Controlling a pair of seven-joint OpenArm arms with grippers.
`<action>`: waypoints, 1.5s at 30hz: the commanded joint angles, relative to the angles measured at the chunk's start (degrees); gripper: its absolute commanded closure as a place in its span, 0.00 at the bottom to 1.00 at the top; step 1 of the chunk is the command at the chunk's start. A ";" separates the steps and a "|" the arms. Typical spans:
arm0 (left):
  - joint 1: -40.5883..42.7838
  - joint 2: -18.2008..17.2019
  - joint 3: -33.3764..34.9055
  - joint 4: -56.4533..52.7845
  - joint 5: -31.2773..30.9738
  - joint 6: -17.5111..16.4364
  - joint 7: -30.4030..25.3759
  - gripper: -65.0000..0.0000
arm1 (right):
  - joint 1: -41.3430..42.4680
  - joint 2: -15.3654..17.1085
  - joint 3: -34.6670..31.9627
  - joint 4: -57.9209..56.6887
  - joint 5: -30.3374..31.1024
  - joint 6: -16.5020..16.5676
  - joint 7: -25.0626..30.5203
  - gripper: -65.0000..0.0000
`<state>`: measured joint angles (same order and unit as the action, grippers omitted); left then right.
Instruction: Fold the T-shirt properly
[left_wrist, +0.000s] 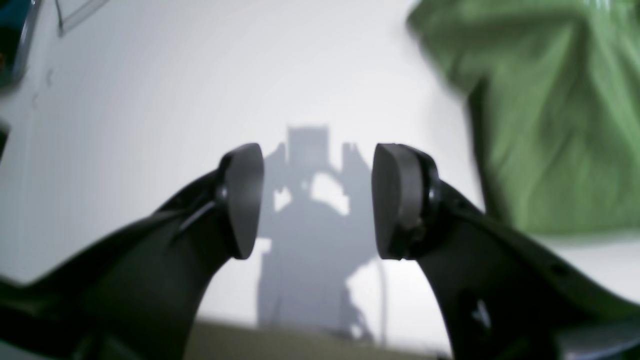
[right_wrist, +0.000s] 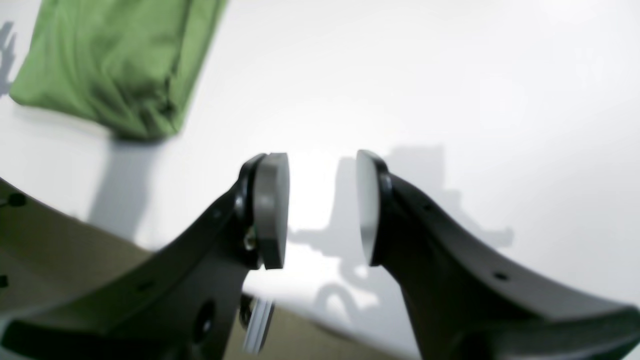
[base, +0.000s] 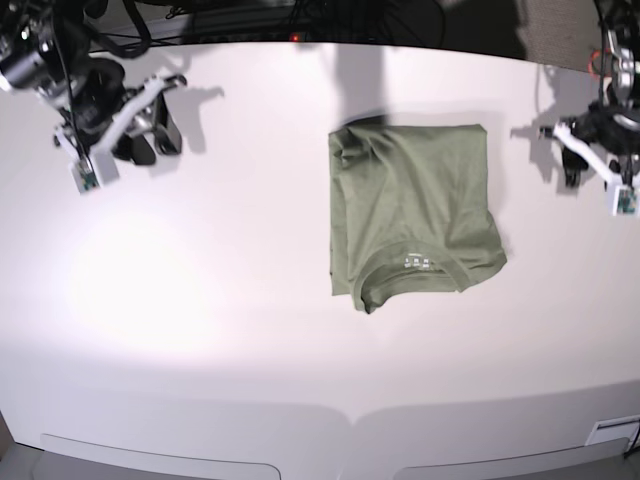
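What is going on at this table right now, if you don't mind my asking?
A two-armed robot is working on folding a green T-shirt, which lies in a compact folded rectangle near the middle of the white table, collar toward the front edge. Neither arm is touching it. The left gripper and the right gripper are both open and empty, held off to opposite sides of the shirt above bare tabletop.

Black curved tool (left_wrist: 317, 200) fingers — flat grey oval pads (left_wrist: 395, 200)
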<state>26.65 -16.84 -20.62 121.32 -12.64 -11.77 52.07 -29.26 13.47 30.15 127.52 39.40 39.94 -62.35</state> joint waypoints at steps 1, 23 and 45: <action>2.29 -0.48 -0.48 1.66 -0.46 -0.46 -0.57 0.50 | -2.25 0.55 1.64 1.84 1.99 0.06 -0.33 0.65; 30.67 0.94 0.85 -27.78 -8.46 -16.17 -6.99 0.50 | -36.92 10.29 -10.93 -26.43 -16.35 0.06 20.33 0.65; -9.51 1.11 2.43 -96.00 11.65 -12.85 -37.40 0.51 | 14.25 8.98 -53.62 -92.50 -22.95 -13.00 25.73 0.65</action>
<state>16.12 -14.92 -18.00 25.36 -1.21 -24.38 14.04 -13.91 21.43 -23.55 35.09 16.62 26.79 -35.44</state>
